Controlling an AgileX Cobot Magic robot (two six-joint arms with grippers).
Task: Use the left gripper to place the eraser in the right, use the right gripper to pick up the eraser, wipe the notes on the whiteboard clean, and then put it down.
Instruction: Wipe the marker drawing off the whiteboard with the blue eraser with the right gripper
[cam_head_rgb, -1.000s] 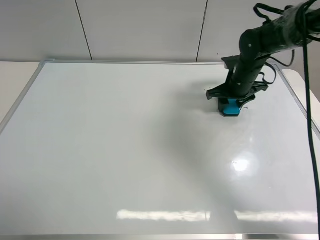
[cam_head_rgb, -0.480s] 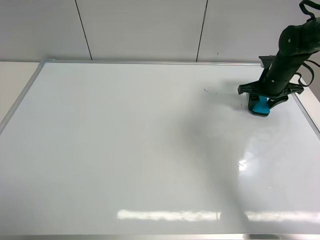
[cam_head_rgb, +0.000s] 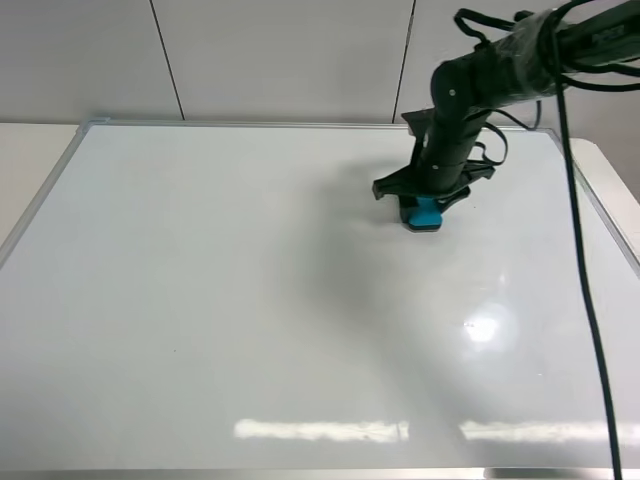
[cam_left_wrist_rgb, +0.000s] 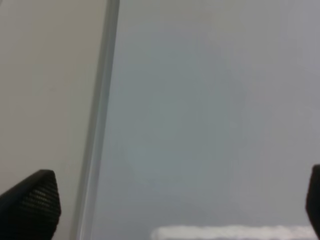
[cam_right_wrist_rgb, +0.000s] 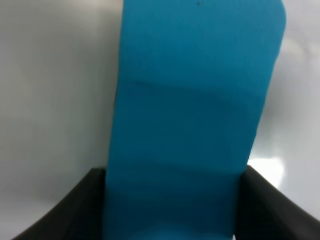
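Right gripper (cam_head_rgb: 424, 200) is clamped on the eraser (cam_head_rgb: 425, 213): in the right wrist view the teal block (cam_right_wrist_rgb: 195, 115) sits squarely between the 2 black fingers (cam_right_wrist_rgb: 75, 210), 1 on each long flank, so its long axis runs straight out from the palm, away from the wrist. In the high view the eraser is directly under the claw, felt side down and, as far as I can tell, touching the whiteboard (cam_head_rgb: 250, 300); contact itself is too small to confirm. Key relation for the next stroke: no mark of the notes is visible beside the eraser anywhere on the board in either view, so either they lie under the pad and claw or they're already gone; can't tell which. My read is wiping is at or near its end, and what's left is a check pass and then setting the eraser down. Any further stroke should go across the eraser's long axis to sweep the widest band. Farther out, the left gripper (cam_left_wrist_rgb: 165, 210) is out of the high view; its wrist view shows only 2 fingertips (cam_left_wrist_rgb: 30, 205) spread wide apart with nothing between them, over the board's silver frame (cam_left_wrist_rgb: 100, 125) with cream table beyond. Right arm is the only one near the work.
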